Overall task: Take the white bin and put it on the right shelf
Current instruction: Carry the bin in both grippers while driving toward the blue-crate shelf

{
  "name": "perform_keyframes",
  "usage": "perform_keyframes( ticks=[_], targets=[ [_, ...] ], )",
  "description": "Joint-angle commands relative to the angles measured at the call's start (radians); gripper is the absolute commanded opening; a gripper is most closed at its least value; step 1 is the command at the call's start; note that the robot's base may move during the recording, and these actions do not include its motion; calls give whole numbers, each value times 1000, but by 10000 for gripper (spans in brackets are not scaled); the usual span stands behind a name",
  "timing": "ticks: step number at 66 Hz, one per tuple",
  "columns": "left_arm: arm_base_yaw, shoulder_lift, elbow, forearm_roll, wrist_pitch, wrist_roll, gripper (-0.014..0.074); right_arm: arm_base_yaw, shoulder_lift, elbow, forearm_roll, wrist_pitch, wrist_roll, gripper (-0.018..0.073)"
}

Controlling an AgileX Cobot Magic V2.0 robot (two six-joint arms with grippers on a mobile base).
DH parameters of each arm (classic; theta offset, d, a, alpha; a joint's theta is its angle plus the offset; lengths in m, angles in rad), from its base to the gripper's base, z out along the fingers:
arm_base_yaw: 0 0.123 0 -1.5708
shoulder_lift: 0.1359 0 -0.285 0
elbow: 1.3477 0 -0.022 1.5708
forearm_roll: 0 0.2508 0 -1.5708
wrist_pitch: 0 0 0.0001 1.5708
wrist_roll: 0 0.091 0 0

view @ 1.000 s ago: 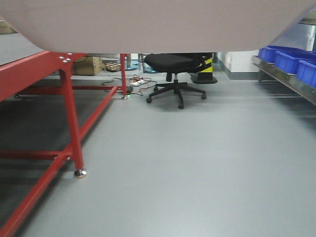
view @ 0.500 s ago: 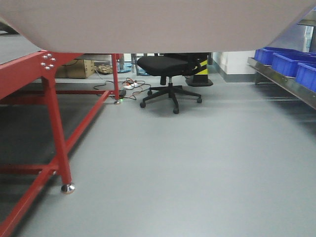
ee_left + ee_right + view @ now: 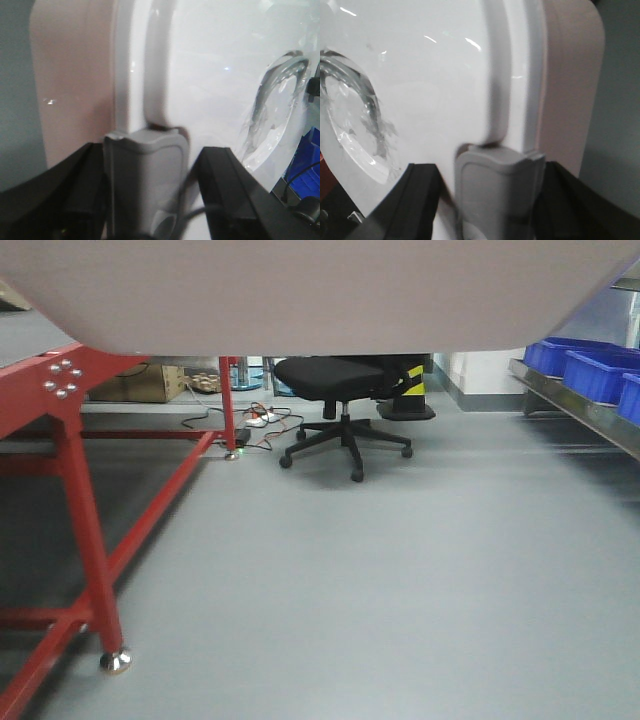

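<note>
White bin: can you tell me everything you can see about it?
The white bin is a big plastic tub with pale pinkish sides, rounded corners and a glossy white lid that has a sunken, see-through handle. The left claw holds a grey latch on the lid's rim on one side, and the right claw does likewise on the other. In the front view its pale underside spans the top, up off the floor.

Ground: the floor [image 3: 400, 570] is occupied by an office chair [image 3: 330, 373], cables [image 3: 262, 418] and a red-framed table [image 3: 85, 510].
Rack: blue bins [image 3: 600, 375] are carried by the right shelf [image 3: 580, 406].
</note>
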Motion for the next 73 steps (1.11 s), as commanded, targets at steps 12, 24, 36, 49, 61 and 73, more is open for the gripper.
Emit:
perform_keyframes(
  ticks=[12, 24, 36, 49, 61, 73],
  targets=[
    [-17, -13, -35, -195, 63, 15, 239, 12, -9, -36, 204, 90, -9, 397],
    [-17, -13, -35, -195, 63, 15, 239, 12, -9, -36, 204, 90, -9, 397],
    [-17, -13, -35, -195, 63, 15, 239, 12, -9, -36, 204, 90, -9, 397],
    [-17, -13, -35, -195, 63, 15, 239, 12, -9, -36, 204, 90, -9, 397],
    [-17, -13, -35, -195, 63, 15, 239, 12, -9, -36, 204, 90, -9, 397],
    [-17, -13, -35, -195, 63, 15, 239, 12, -9, -36, 204, 90, -9, 397]
  ],
)
